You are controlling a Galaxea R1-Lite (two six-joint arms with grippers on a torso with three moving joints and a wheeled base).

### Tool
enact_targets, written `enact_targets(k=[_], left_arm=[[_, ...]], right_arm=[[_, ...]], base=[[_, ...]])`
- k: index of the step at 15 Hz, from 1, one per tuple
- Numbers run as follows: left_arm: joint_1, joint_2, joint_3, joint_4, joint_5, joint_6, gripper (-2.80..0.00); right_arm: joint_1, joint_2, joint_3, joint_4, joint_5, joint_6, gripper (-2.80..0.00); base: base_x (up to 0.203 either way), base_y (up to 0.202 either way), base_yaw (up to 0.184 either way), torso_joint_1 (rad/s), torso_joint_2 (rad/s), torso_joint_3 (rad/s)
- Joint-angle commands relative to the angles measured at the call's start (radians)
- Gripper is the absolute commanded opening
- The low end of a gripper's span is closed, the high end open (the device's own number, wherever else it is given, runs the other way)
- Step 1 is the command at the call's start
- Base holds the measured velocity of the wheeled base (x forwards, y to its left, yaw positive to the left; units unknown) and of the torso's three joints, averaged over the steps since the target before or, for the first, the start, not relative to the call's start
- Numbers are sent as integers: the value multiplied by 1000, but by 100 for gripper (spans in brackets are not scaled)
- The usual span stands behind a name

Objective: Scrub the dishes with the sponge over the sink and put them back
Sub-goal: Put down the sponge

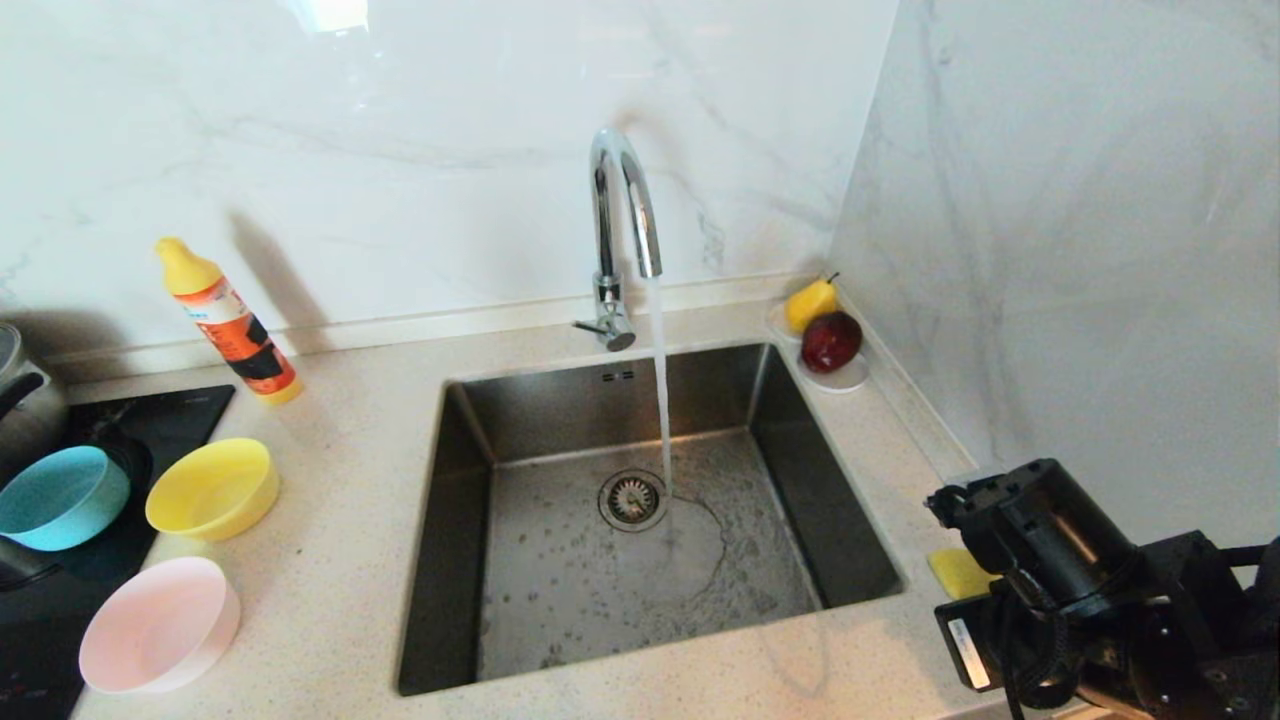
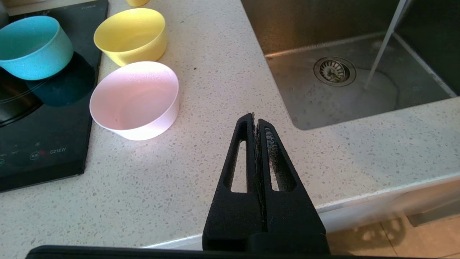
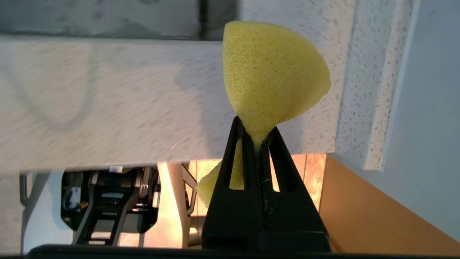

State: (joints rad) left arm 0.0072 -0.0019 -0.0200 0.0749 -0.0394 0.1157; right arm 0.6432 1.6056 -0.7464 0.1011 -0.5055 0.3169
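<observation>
The right arm fills the lower right corner of the head view, its black wrist block bent over the front right edge of the counter [image 1: 350,480]. Its right claw [image 3: 256,138] is clamped tight on the sponge [image 3: 271,77], the jaws pinching the yellow foam so that it flares out wide beyond the tips; in the head view only a small yellow corner of it shows at the arm's left side [image 1: 958,572]. In the right wrist view the sponge sits in the upper middle of the frame, against the counter's pale front edge.

The left claw [image 2: 256,120] is pressed fully closed and holds nothing; in its own wrist view it sits at lower centre, above the counter's front strip between the bowls and the sink [image 1: 470,440].

The sink takes the middle of the head view, with water running from the tap [image 1: 625,215] onto its floor just right of the drain strainer [image 1: 632,498].

The three dishes stand at the left of the head view: the yellow bowl [image 1: 212,488] and pink bowl [image 1: 158,625] on the counter, the blue bowl [image 1: 62,496] on the black cooktop [image 1: 150,415].
</observation>
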Motion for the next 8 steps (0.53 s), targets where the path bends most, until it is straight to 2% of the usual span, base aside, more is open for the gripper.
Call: enact_targets(k=[1,8], left_arm=[[0,3,0,0,1,1,-280],[0,3,0,0,-1,1,-280]], right_arm=[[-38,46,9,-9,1,-6,-280],[-83,145,8,-112,19,-37,-280]], base=[[0,0,0,0,0,0],[0,0,0,0,0,0]])
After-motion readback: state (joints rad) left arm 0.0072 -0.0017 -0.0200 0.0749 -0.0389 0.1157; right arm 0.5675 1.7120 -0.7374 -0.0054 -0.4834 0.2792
